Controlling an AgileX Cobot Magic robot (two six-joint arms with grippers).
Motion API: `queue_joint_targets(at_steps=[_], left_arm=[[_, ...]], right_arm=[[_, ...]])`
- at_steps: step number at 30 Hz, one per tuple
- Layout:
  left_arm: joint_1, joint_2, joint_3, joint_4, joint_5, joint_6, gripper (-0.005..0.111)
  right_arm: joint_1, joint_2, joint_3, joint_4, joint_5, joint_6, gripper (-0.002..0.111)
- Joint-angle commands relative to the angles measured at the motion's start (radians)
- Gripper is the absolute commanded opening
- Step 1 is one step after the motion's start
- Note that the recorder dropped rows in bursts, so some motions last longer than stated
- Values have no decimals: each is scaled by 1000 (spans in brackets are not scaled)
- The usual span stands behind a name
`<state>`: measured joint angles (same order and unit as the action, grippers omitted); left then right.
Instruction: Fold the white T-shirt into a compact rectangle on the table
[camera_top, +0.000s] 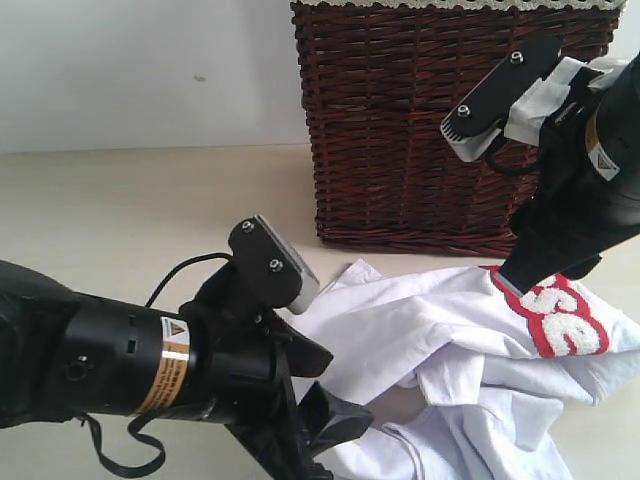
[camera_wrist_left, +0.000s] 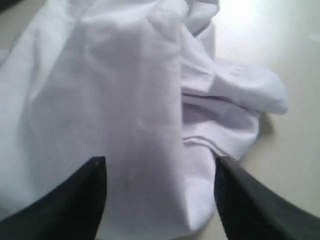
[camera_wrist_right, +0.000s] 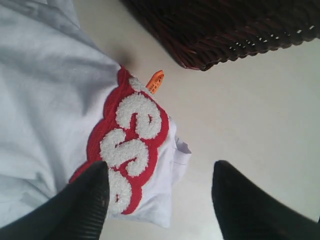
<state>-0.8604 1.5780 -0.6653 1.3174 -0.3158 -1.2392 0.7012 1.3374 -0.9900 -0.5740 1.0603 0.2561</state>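
The white T-shirt (camera_top: 400, 320) lies crumpled on the table (camera_top: 120, 200), in front of the basket. Its red-outlined fuzzy lettering (camera_top: 560, 320) faces up at the right end. My left gripper (camera_wrist_left: 160, 167) is open, hovering over a plain white fold of the T-shirt (camera_wrist_left: 125, 100), its fingers apart with cloth below them. My right gripper (camera_wrist_right: 160, 172) is open too. One of its fingers (camera_wrist_right: 85, 205) stands over the lettering (camera_wrist_right: 132, 135) and the other over bare table beside the shirt's edge. Neither gripper holds anything.
A dark wicker basket (camera_top: 420, 120) with lace trim stands just behind the shirt, close to the right arm (camera_top: 580, 200). A small orange tag (camera_wrist_right: 155, 81) pokes out by the lettering. The pale table stretches away at the left and behind the left arm (camera_top: 120, 370).
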Motion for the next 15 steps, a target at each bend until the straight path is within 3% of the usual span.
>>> queue_joint_targets(at_steps=[1, 2, 4, 5, 7, 13, 15], left_arm=[[-2, 77, -27, -25, 106, -2, 60], [-2, 85, -27, -25, 132, -2, 57], [-2, 92, -27, -25, 200, -2, 42], [-2, 92, -27, -25, 231, -2, 32], [-2, 86, -28, -22, 302, 0, 1], [1, 6, -87, -25, 638, 14, 0], [1, -44, -126, -71, 733, 103, 0]], right_arm=[[3, -6, -7, 11, -5, 8, 58], [3, -6, -7, 15, -5, 8, 58], [3, -6, -7, 18, -5, 8, 58], [3, -6, -7, 18, -5, 8, 58], [3, -6, -7, 18, -5, 8, 58], [3, -6, -7, 20, -5, 8, 58], [3, -6, -7, 22, -7, 8, 58]])
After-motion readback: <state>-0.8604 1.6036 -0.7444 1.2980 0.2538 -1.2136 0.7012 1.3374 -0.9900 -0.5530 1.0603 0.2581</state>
